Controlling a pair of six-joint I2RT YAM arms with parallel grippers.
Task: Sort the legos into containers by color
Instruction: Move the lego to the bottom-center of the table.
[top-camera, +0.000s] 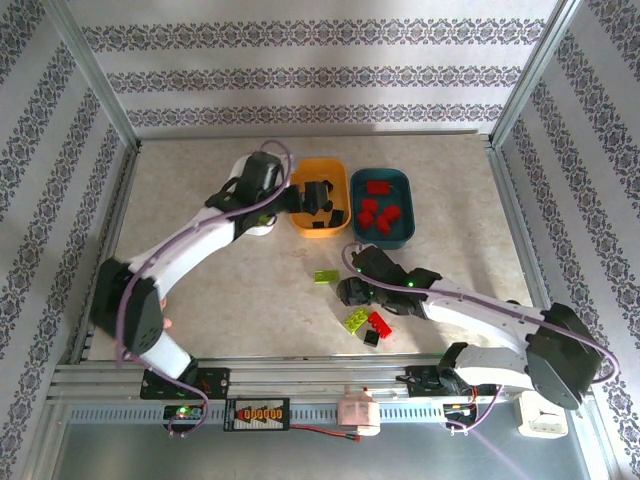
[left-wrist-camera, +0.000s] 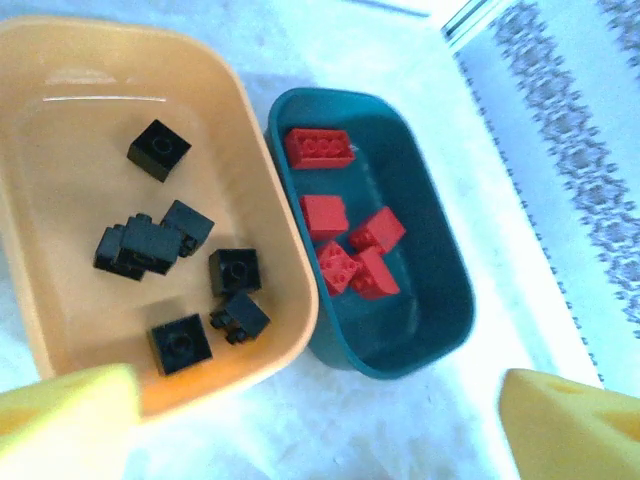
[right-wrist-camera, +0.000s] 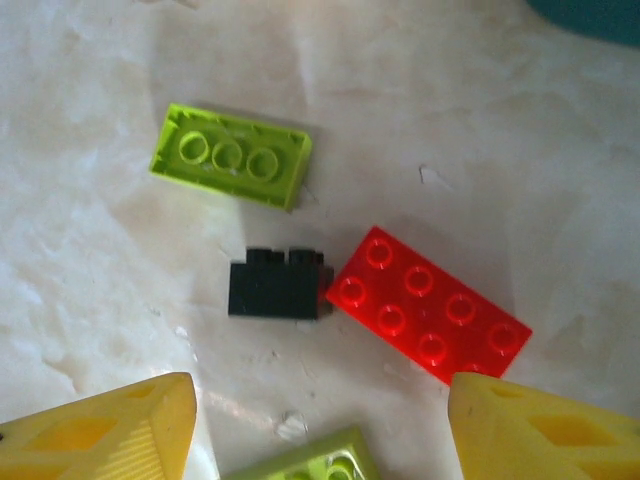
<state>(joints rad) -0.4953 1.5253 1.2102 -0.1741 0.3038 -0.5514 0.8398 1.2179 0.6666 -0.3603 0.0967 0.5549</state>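
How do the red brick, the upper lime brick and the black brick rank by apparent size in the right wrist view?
1. Red brick, largest.
2. Upper lime brick, somewhat smaller.
3. Black brick, clearly smallest.

black legos (left-wrist-camera: 150, 245) in orange tray (left-wrist-camera: 70, 140), red legos (left-wrist-camera: 323, 215) in teal tray (left-wrist-camera: 430, 260)

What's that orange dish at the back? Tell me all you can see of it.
The orange-yellow tray is a shallow, glossy, plastic-looking dish with rounded corners, lying flat on the table. It holds only black bricks, some loose, some piled. The dark teal tray sits close beside it; whether their rims touch is unclear.
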